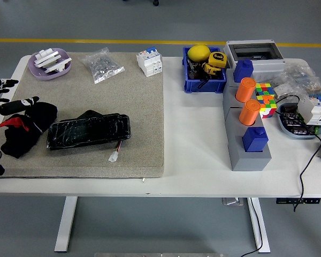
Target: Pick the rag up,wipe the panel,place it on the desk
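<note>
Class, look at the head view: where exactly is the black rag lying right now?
The black rag lies at the left edge of the grey mat, directly left of the black panel, with only the left robot hand's thumb over its edge.

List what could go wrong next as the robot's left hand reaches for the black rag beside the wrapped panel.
1. The left hand sits at the mat's far left edge with only its thumb over the edge of the black rag, holding nothing; a poor grasp might take only part of the rag.
2. The rag touches the black panel, so lifting could drag it.
3. The panel's loose white connector might snag while wiping.
</note>
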Controlling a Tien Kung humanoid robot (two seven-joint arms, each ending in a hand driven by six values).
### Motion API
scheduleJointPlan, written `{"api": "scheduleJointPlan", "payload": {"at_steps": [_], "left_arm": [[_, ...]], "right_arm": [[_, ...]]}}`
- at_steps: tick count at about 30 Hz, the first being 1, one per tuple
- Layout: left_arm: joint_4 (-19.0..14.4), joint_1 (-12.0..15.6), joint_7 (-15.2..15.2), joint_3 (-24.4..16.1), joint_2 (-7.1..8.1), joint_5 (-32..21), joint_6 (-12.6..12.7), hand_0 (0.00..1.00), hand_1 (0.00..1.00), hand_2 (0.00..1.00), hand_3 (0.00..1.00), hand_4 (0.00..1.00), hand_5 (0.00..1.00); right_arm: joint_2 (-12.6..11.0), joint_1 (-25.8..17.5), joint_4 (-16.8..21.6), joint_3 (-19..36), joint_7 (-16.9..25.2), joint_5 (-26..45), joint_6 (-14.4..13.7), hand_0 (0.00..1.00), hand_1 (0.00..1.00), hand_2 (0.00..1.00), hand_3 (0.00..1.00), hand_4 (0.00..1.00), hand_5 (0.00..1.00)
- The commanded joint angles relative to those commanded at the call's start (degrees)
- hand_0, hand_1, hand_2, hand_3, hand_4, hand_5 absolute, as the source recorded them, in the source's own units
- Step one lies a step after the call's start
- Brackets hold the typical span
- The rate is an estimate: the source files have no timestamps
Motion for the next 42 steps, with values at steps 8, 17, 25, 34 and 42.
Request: {"api": "scheduleJointPlan", "payload": {"at_steps": [8,17,25,34,42], "left_arm": [[-4.78,1.78,-8.66,-1.23,-0.94,-9.17,-0.35,0.57,0.736,0.652,0.567,0.613,0.35],[-4.33,2.25,-17.31,-3.96,-2.85,-22.12,-5.48,0.544,0.698,0.608,0.57,0.644,0.335],[-2.67,3.55,-25.99,-7.38,-4.5,-40.24,-12.6,0.541,0.693,0.605,0.58,0.709,0.305],[-0.05,3.54,-28.27,-8.12,-4.52,-52.44,-18.13,0.531,0.684,0.601,0.584,0.716,0.306],[-0.06,3.37,-28.24,-8.2,-4.11,-54.37,-18.68,0.529,0.683,0.603,0.586,0.732,0.298]], "right_arm": [[-0.13,-0.22,0.0,-0.25,-0.07,-0.03,-0.03,0.712,0.259,0.627,0.629,0.998,0.584],[0.17,-0.33,0.0,0.04,-0.12,-0.36,-0.03,0.714,0.257,0.627,0.629,0.998,0.581],[0.25,-0.43,0.0,0.91,-0.48,-1.46,-0.08,0.713,0.258,0.627,0.627,0.998,0.581],[0.1,-0.54,0.0,-0.68,-0.2,0.27,0.1,0.713,0.258,0.627,0.628,0.998,0.58],[0.41,-0.5,0.0,0.52,-0.55,-0.71,0.01,0.713,0.259,0.627,0.628,0.998,0.581]]}}
